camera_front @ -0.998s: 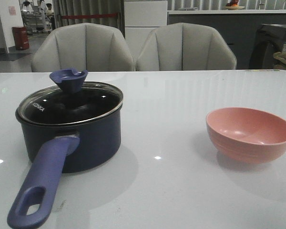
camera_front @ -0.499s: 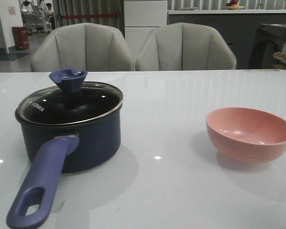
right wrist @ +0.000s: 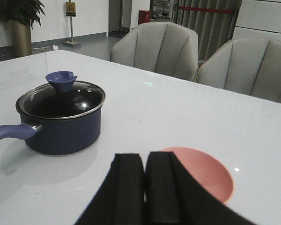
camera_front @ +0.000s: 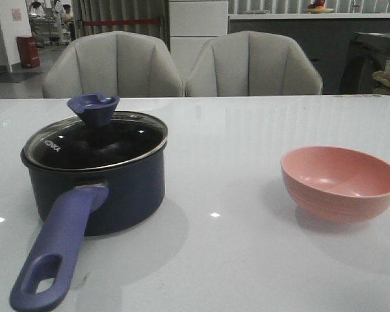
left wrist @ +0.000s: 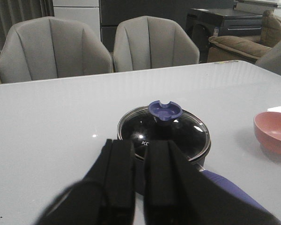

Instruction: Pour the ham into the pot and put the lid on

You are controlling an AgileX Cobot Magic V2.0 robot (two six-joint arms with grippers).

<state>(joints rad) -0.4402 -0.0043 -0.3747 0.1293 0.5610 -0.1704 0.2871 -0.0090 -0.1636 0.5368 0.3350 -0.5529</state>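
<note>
Wrist views only: both tools (left wrist: pixel 139 187) (right wrist: pixel 144 187) closed, empty.

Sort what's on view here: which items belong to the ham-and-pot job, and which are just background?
Belongs to the job:
- pot, lid on
- lid with its knob
- pink bowl, looks empty; no ham visible

Just around:
- two grey chairs behind the table
- red bin far back
- potted plant

Dim, soft indoor light — glare spots on the glossy table (camera_front: pixel 247 169), faint shadows.
</note>
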